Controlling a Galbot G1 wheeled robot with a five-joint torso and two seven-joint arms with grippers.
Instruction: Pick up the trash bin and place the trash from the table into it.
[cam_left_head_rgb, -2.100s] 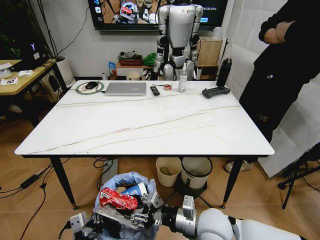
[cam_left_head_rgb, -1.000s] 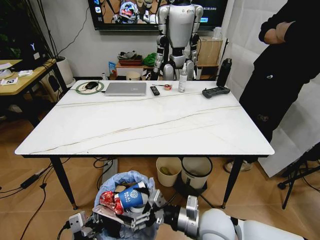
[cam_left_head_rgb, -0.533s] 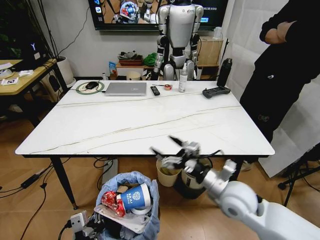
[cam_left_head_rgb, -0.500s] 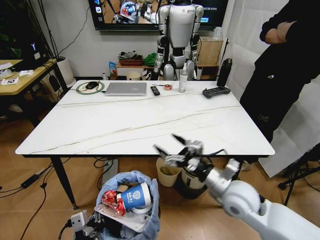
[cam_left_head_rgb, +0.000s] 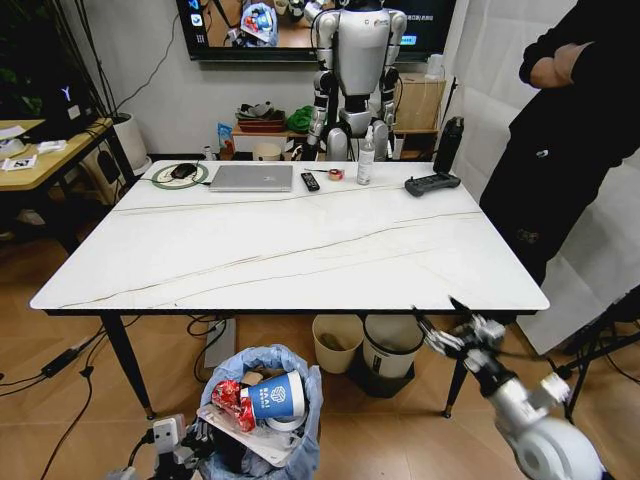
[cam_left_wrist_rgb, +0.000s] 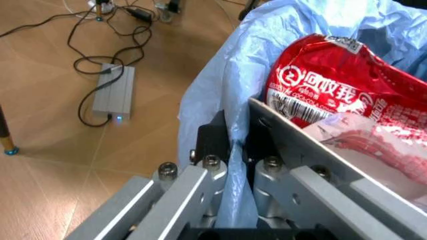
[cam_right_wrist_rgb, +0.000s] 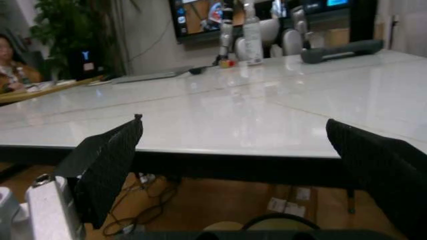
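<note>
Left claw (cam_left_wrist_rgb: 230, 187), low beside the floor: clenched on the rim of the trash bin (cam_left_head_rgb: 300, 395), pinching the thin blue liner between its fingers. The bin stands below the near edge of the table (cam_left_head_rgb: 300, 250), heaped with trash: a crushed red can (cam_left_head_rgb: 228, 396), a blue paper cup (cam_left_head_rgb: 275, 397) and a clear plastic tray (cam_left_head_rgb: 245, 440). The load looks light but loosely piled; the liner is soft and slippery, so a hold judged secure takes the stiff rim, bin kept upright. Right claw (cam_left_head_rgb: 452, 325), near the table's front right corner: spread wide, empty.
</note>
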